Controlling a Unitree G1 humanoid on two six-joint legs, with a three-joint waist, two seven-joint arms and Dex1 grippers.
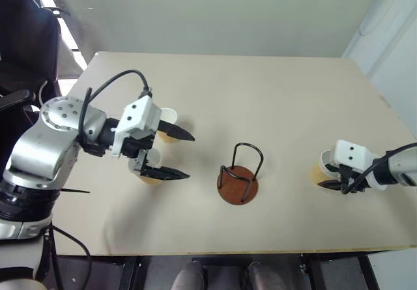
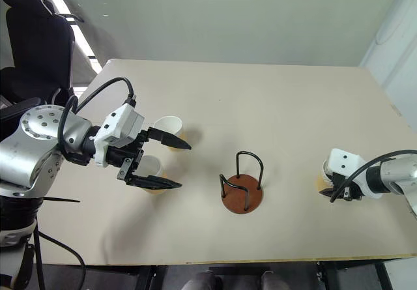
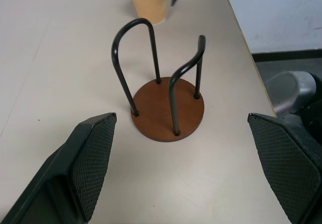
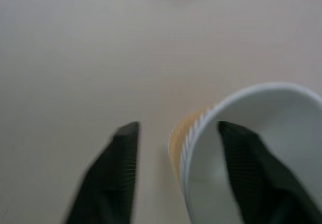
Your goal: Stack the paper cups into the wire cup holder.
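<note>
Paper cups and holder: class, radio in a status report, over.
Left gripper open, above two paper cups. Right gripper straddling third cup's wall, one finger inside. Wire cup holder empty, unobstructed.

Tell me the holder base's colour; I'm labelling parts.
Reddish-brown, under black wire loops: the wire cup holder shows best in the left wrist view.

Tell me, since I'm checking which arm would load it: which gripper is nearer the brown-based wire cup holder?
Left. The left gripper hovers just left of the wire cup holder; the right gripper is farther off, at a paper cup.
</note>
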